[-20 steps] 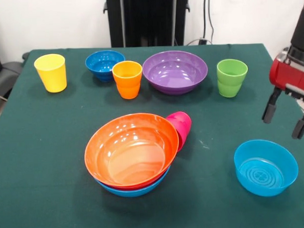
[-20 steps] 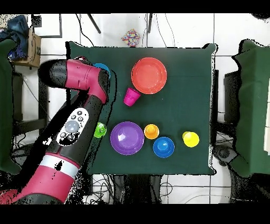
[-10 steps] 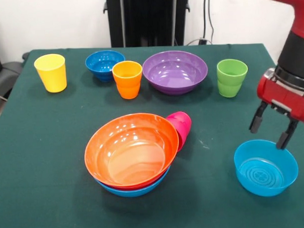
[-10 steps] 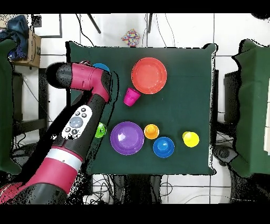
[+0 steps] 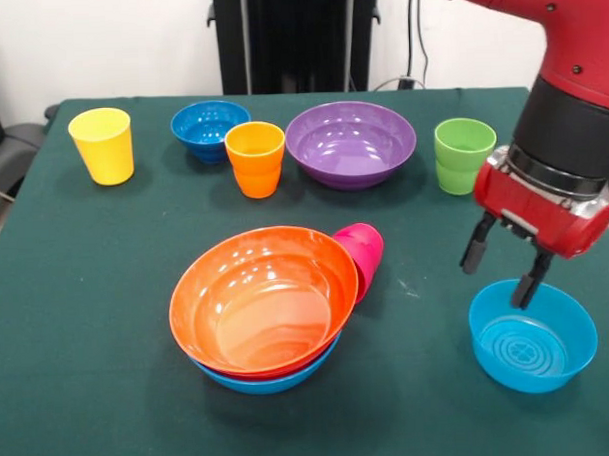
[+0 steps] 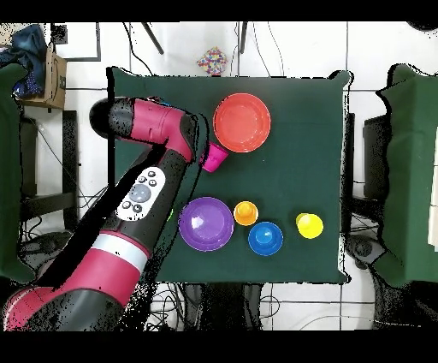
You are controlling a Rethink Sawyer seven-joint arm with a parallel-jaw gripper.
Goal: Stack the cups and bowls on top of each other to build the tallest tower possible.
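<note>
- The red and black gripper (image 5: 504, 270) hangs with its two dark fingers spread apart and nothing between them, over the far-left rim of the small light-blue glossy plastic bowl (image 5: 533, 334); one fingertip is over the bowl's inside, the other just outside its rim.
- That bowl sits near the front view's bottom-right corner of the green-covered table (image 5: 88, 326).
- The tower (image 5: 264, 306), a large orange bowl nested on a red rim and a light-blue bowl, stands at the near middle of the table.
- A magenta-pink plastic cup (image 5: 363, 254) lies tipped against the tower's far-right side.
- Along the far edge, from left: yellow plastic cup (image 5: 102, 145), small dark-blue bowl (image 5: 209, 128), orange plastic cup (image 5: 255, 158), large purple bowl (image 5: 351, 142), light-green plastic cup (image 5: 463, 154).
- In the overhead view the arm (image 6: 137, 197) covers the green cup and the light-blue bowl.
</note>
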